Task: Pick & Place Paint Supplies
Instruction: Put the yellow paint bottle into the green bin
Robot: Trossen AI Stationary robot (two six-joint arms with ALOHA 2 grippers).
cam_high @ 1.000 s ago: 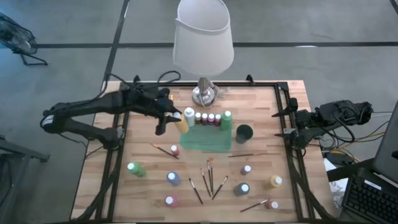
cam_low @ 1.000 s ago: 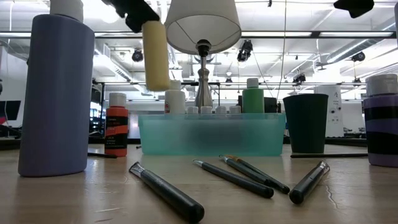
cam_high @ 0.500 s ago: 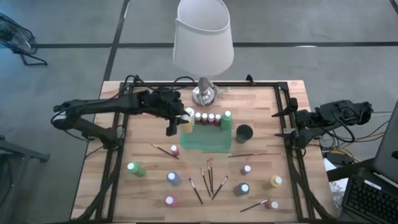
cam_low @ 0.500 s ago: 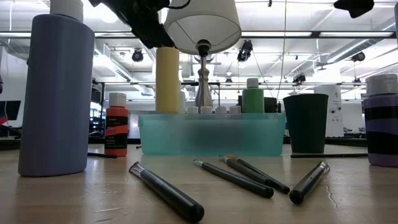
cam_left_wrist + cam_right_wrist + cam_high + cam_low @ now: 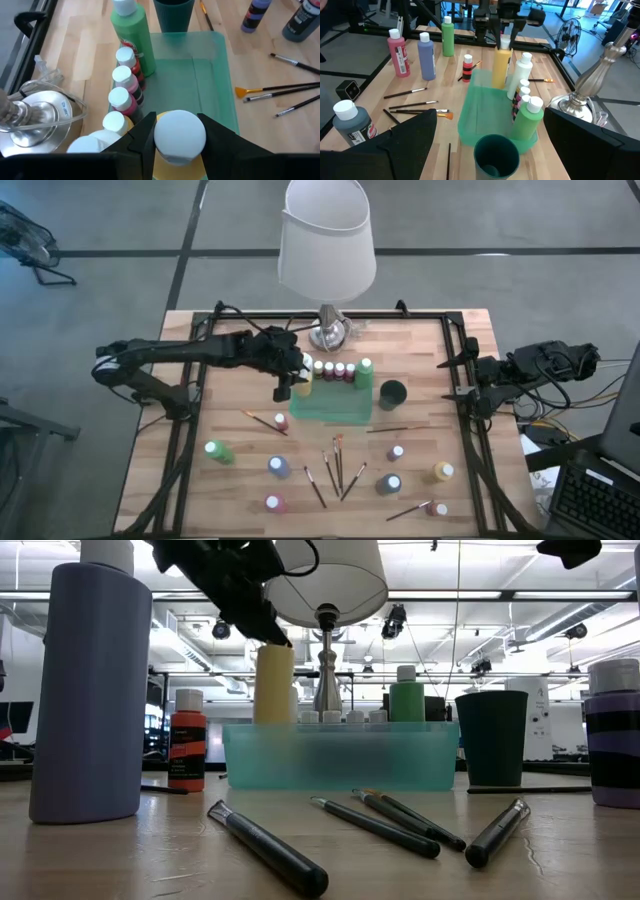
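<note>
Wooden slats make up the table (image 5: 420,340), with a white-shaded lamp (image 5: 327,240) standing at its far edge on a silver base. Just in front of that base sits a green translucent tray (image 5: 335,405), the evident collecting point, since bottles already line its far wall: a white one, 3 small dark-red ones (image 5: 121,76) and a tall green bottle (image 5: 131,35).

Over the tray's left end, the left gripper (image 5: 290,376) is closed partway on the white cap of a yellow bottle (image 5: 274,685), its 2 fingers pinching the cap from either side in the left wrist view. Gripping by the cap keeps the bottle hanging upright, so it can slot in beside the row without knocking its neighbours; from the low view its bottom has dropped behind the tray wall, though I cannot tell whether it rests on the floor yet.

Parked just inside the table's right edge, the right gripper (image 5: 470,380) waits with its fingers spread wide and nothing between them.

A dark green cup (image 5: 393,392) stands just beside the tray's right end, probably meant for the brushes. Paintbrushes (image 5: 335,465) and other bottles, among them an orange-red one (image 5: 187,745), lie scattered on the near half of the table, not yet collected.
</note>
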